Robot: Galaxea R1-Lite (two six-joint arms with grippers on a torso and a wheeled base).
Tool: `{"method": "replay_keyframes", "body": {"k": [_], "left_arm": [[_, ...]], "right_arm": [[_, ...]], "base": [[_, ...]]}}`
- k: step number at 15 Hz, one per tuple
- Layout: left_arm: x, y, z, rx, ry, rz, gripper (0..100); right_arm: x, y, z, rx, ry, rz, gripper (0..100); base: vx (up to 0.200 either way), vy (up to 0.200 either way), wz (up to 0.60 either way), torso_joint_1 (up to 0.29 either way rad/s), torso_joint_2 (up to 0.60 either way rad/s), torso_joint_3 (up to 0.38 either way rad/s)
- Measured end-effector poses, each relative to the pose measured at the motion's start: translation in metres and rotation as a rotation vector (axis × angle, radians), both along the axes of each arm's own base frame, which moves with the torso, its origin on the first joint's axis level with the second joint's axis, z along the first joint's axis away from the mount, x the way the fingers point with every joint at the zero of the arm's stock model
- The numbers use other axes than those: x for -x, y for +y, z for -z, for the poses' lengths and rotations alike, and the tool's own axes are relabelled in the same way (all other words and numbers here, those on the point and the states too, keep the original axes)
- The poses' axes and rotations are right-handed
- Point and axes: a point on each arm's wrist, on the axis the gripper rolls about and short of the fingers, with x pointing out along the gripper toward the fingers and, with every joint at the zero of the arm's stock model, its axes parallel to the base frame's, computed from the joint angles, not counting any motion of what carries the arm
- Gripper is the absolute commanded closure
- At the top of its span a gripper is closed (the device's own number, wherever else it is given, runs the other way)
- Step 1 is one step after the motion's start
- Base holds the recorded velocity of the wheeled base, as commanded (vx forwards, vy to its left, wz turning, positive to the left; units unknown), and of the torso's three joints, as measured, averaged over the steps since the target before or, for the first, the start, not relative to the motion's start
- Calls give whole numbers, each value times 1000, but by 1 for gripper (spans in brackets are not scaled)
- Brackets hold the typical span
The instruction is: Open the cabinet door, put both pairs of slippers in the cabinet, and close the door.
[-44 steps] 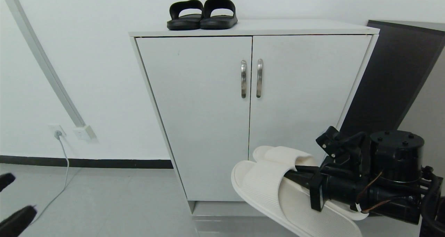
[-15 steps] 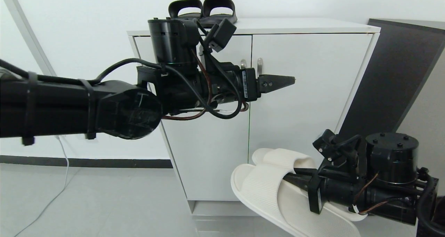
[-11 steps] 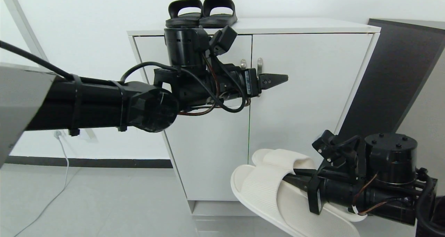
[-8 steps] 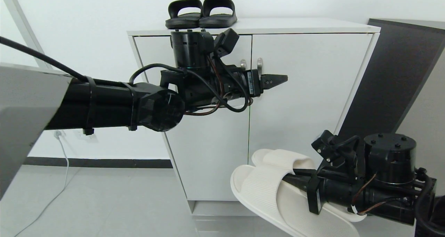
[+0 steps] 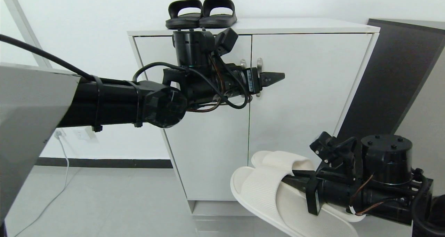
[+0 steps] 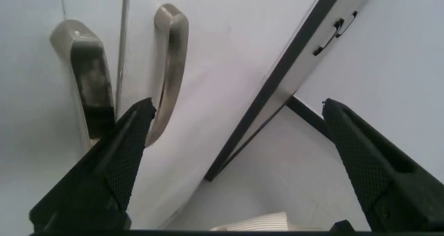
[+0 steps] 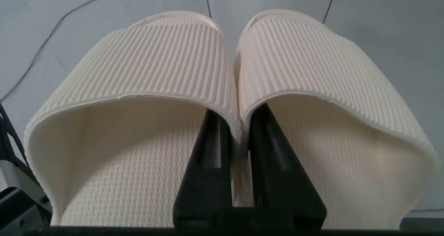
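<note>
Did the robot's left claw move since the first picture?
Yes. The left gripper came up from low at the left, near the floor, and across to the cabinet. It is now level with the door handles.

Head camera facing cabinet (image 5: 313, 91), wrist cameras close-up

A plain white wall (image 5: 87, 21) fills the back, crossed on the left by a pale slanting conduit (image 5: 28, 30) that leads down towards a wall socket (image 5: 83, 134). From a plug (image 5: 59, 133) beside the socket, a grey cable (image 5: 66, 174) drops past the black baseboard (image 5: 104, 163) onto the glossy grey floor (image 5: 104, 202). On the right stands a dark brown panel (image 5: 393, 77), with a grey surface (image 5: 431, 118) just beyond it.
</note>
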Motion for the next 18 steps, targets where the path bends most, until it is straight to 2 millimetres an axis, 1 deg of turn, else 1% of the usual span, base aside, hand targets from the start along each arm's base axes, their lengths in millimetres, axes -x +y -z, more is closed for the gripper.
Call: {"method": "replay_keyframes", "body": {"k": [3,6,7,11,14,18], "left_arm": [[-6,-4,-1,2,-1,0,0],[-8,-10,2,1,1,6,0],[-8,-12,3,0,2,7,100],[-6,-12,4,-3,6,5,100],[5,-12,4,-10,14,20,100],[24,-14,5,-15,19,50,100]], "right_arm": [[0,0,1,3,4,0,100],[0,0,2,4,6,0,100],[0,0,2,4,6,0,100],[0,0,3,8,11,0,100],[0,-1,6,13,22,-4,100],[10,-5,9,6,39,-115,100]], "base": [[0,0,0,0,0,0],[0,0,0,0,0,0],[0,0,0,0,0,0],[0,0,0,0,0,0],[0,0,0,0,0,0],[0,0,0,0,0,0]]}}
